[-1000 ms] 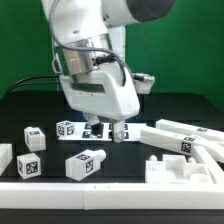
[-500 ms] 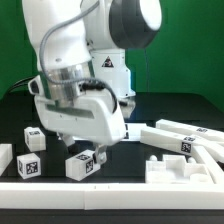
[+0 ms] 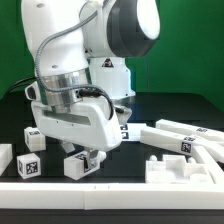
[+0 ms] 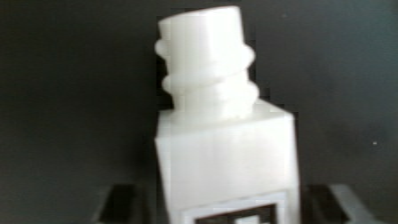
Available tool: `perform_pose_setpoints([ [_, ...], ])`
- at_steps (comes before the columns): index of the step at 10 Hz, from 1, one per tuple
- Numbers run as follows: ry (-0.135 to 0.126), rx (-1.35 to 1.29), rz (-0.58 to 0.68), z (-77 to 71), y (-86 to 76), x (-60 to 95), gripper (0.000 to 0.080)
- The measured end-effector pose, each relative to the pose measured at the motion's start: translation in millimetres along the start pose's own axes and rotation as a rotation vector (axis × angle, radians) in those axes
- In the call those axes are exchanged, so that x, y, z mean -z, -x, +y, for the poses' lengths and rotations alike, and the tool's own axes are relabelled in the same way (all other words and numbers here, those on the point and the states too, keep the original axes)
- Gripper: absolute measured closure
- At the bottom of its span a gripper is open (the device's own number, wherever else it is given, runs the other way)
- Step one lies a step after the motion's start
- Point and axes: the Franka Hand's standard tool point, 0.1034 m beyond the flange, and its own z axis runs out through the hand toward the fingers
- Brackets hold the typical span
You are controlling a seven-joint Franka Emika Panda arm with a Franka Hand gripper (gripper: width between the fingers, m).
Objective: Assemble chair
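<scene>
At the exterior view's left, by the table's (image 3: 125, 168) front left corner, a plain white block (image 3: 5, 160) stands at the side edge. Just beside it sits a tagged block (image 3: 31, 166), and a second tagged block (image 3: 33, 137) lies a little farther back, partly behind the arm.

Next comes the chair's leg (image 3: 78, 167), lying near the front edge, left of the table's middle, with one tag facing the camera. The gripper (image 3: 88, 156) is down over it. In the wrist view the leg (image 4: 222, 130) fills the frame: a square white body with a tag at one end and a ridged round peg at the other. The gripper (image 4: 222, 207) straddles the tagged end, and the dark fingers (image 4: 121, 205) show on either side of the body. I cannot tell whether they press on the leg or stand just clear of it.

Behind the gripper, toward the middle of the table, a short stretch of the marker board (image 3: 127, 133) shows past the arm.

Toward the exterior view's right, two long bars (image 3: 185, 141) lie at an angle near the right edge, each with a tag. In front of them, at the front right corner, lies a chunky panel (image 3: 180, 171), close to the bars and well apart from the leg.
</scene>
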Motion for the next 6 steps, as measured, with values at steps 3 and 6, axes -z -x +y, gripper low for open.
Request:
perform_pose_setpoints([
  [3,0.031,0.208,-0.032,0.6,31.7,19.2,0.0518],
  [6,0.039,0.237,-0.028,6.8,48.8,25.3,0.0518],
])
